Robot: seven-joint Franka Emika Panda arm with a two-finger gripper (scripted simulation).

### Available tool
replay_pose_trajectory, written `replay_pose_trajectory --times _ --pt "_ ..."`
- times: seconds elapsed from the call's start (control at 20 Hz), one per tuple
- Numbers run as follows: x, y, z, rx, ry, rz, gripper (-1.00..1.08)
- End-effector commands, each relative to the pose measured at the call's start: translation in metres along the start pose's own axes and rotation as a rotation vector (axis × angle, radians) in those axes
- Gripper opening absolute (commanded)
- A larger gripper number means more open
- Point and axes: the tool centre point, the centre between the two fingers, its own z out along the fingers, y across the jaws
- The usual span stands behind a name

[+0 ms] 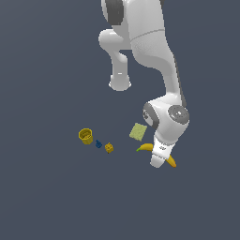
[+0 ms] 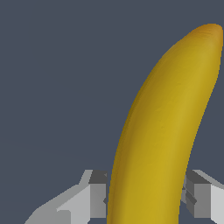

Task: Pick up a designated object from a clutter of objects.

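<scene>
The yellow banana (image 1: 147, 147) lies on the dark floor at the exterior view's right, its green stem tip pointing toward the other items and its far end poking out past the hand. My gripper (image 1: 157, 164) is lowered over its middle and hides that part. In the wrist view the banana (image 2: 166, 122) fills the space between the grey fingers (image 2: 98, 192), and both pads press against its sides, so the gripper (image 2: 146, 197) is shut on the banana. The rest of the clutter sits apart, toward the exterior view's left.
A pale yellow-green square pad (image 1: 138, 132) lies just beyond the banana's stem. Further to the exterior view's left are a small yellow-orange cube (image 1: 109, 148), a tiny blue piece (image 1: 98, 144) and a yellow cup (image 1: 86, 136). The arm's base (image 1: 120, 83) stands behind.
</scene>
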Motion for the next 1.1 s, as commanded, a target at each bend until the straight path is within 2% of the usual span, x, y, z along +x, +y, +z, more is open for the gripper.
replay_pose_trajectory --times 0.0,0.35,1.05 --pt "-0.005 0.0 -0.011 -0.003 0.002 0.0 -1.0" --pt "-0.027 -0.005 -0.054 -0.004 0.0 0.0 -1.0" --pt "-0.086 -0.019 -0.174 -0.003 0.0 0.0 -1.0"
